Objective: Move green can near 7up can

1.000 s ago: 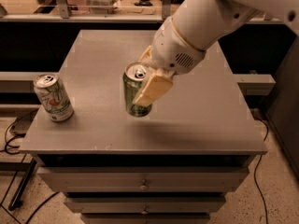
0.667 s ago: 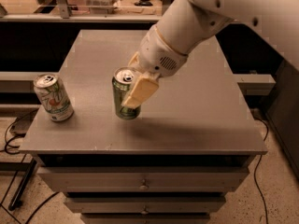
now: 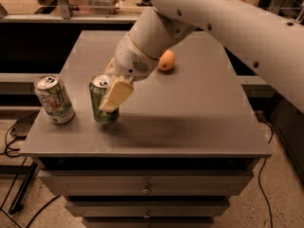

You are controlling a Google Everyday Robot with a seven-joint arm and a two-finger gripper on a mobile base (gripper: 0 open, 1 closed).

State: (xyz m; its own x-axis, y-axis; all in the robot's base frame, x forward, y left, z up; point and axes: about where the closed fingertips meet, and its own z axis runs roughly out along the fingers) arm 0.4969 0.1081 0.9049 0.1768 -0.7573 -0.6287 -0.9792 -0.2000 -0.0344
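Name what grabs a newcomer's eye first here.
The big white arm sweeps in from the upper right, its pincer clamped on the green can at the front left of the table. The 7up can stands just left of it, not touching. An orange fruit sits further back.

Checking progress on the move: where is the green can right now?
In the camera view, the green can is upright at the front left of the table, held in the gripper, just right of the 7up can.
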